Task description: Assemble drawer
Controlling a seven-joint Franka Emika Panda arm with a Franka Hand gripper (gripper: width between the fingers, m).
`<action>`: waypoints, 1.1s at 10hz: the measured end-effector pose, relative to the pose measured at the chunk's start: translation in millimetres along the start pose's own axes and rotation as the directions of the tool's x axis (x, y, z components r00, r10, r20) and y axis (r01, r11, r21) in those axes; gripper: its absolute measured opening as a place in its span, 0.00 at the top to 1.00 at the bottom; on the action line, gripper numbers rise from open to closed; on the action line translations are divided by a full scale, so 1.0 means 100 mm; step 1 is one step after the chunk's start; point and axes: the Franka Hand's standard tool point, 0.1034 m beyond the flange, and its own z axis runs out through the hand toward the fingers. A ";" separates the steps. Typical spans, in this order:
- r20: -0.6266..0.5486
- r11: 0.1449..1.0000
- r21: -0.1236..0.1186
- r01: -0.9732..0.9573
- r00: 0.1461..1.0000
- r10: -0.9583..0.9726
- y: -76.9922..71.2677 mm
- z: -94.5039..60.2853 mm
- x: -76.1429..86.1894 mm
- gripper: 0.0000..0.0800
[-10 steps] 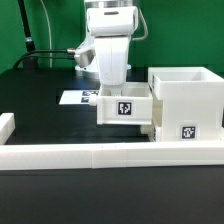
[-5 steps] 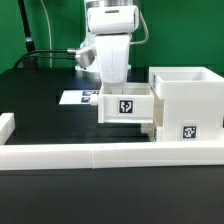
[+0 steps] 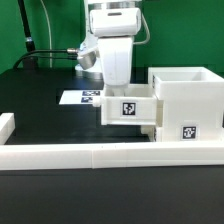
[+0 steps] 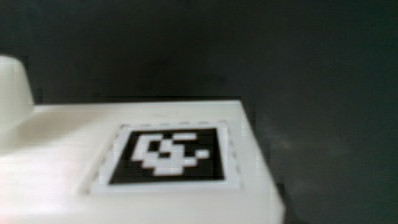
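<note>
Looking at the exterior view first, the gripper (image 3: 118,82) comes down from above onto a small drawer tray (image 3: 128,108), whose tagged face is turned toward the camera. The tray sits right against the tall drawer housing (image 3: 186,103), on the exterior view's left of it, and its far end seems already partly within the housing's side. The relation that matters for the coming move is this: the housing lies toward the exterior view's right of the tray, and the tray's long axis appears to run the same way, so any further push would probably go along that line. The fingertips are partly hidden behind the tray's wall, but the jaws most likely pinch the tray rather than stand spread. The marker board (image 3: 78,98) lies flat on the black table (image 3: 40,110) behind, and the low white border wall (image 3: 100,155) crosses the foreground.

In the wrist view, blurred, a white surface with a black-and-white tag (image 4: 173,155) fills the lower left of the picture, very close to the camera; this may be the tray or the housing. No fingers are distinguishable here.
</note>
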 end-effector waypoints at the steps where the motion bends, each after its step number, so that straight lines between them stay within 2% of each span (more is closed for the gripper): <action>1: 0.010 1.000 -0.004 0.019 1.000 -0.019 0.01 -0.01 0.01 0.95; 8: 0.022 1.000 -0.003 0.015 1.000 -0.015 0.01 0.00 0.01 0.95; 11: 0.047 0.999 0.015 0.031 0.998 -0.032 0.05 -0.03 0.02 0.95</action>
